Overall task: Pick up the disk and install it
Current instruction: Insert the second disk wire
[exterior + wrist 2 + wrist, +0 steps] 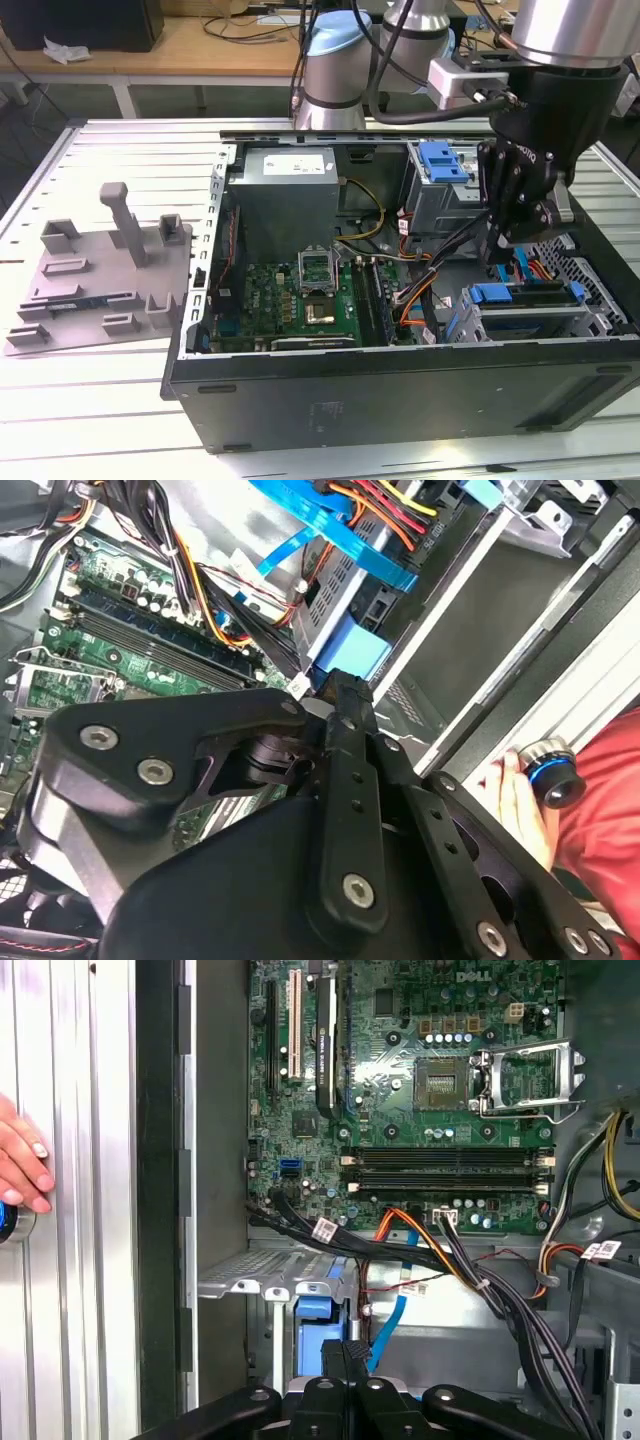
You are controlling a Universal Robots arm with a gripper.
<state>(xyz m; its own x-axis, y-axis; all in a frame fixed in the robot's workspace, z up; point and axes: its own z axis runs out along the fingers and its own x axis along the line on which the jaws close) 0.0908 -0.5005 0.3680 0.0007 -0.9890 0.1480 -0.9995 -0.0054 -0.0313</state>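
Note:
The disk (527,318) lies flat in the drive bay at the front corner of the open computer case, on the exterior view's right. Its blue bracket (503,293) faces the motherboard. My gripper (497,262) hangs just above that bracket end, fingers pressed together with nothing between them. In the second wrist view the gripper (341,687) ends right by the disk's blue bracket (350,652). In the first wrist view the shut gripper (351,1350) stands over the blue bracket (318,1326). Orange and blue cables run to the disk's end.
A grey moulded tray (100,270) with an upright post rests on the table on the exterior view's left. The metal cage with a blue tab (443,160) sits at the back of the case. A person's hand (20,1165) rests on a blue-ringed knob (551,772) outside the case wall.

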